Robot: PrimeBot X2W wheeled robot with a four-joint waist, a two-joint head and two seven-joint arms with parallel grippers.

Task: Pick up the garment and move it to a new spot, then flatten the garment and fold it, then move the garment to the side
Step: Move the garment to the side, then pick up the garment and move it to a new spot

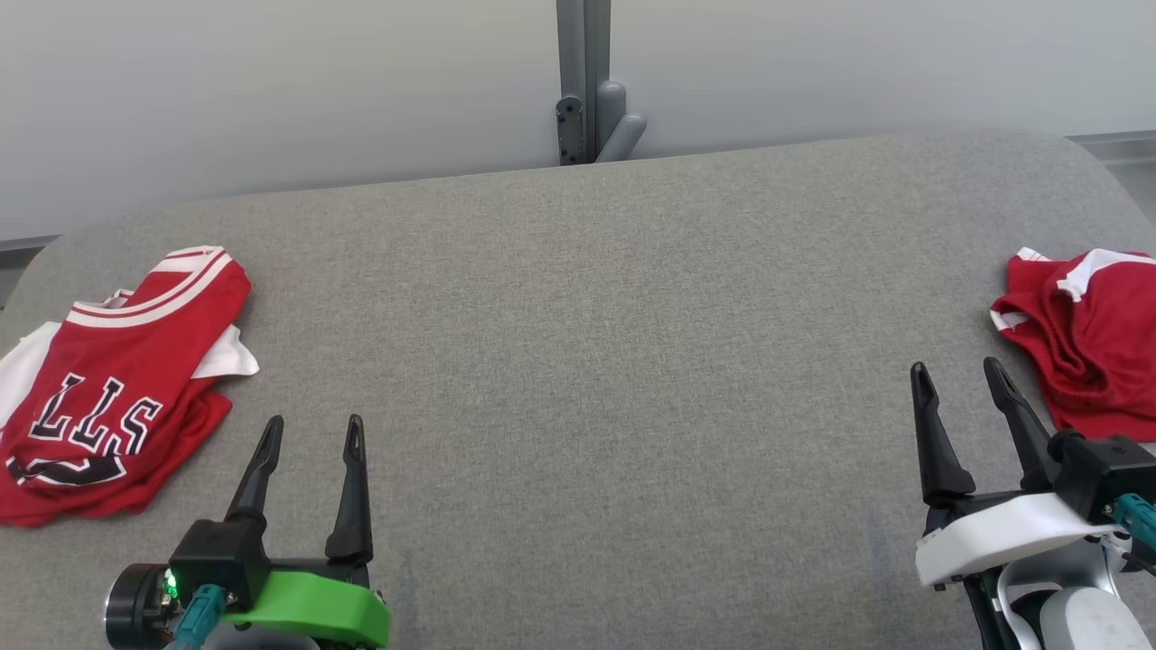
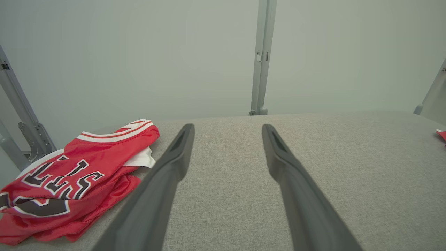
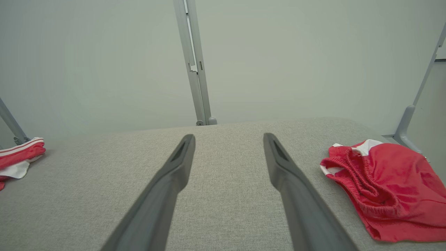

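A crumpled red garment (image 1: pixel 1088 338) with white trim and an elastic waistband lies at the table's right edge; the right wrist view shows the garment (image 3: pixel 390 188) to the right of my fingers. My right gripper (image 1: pixel 955 364) is open and empty just left of it, over bare table. A red jersey (image 1: pixel 117 379) with white trim and dark lettering lies bunched at the left edge, also seen as the jersey (image 2: pixel 73 181) in the left wrist view. Just right of the jersey, my left gripper (image 1: pixel 314 420) stands open with nothing in it.
The grey fabric-covered table (image 1: pixel 596 361) has rounded far corners. Behind it stand a pale wall and a grey upright post (image 1: pixel 585 81). Grey frame struts (image 2: pixel 21 118) rise at the table's left side, and another strut (image 3: pixel 414 104) at its right.
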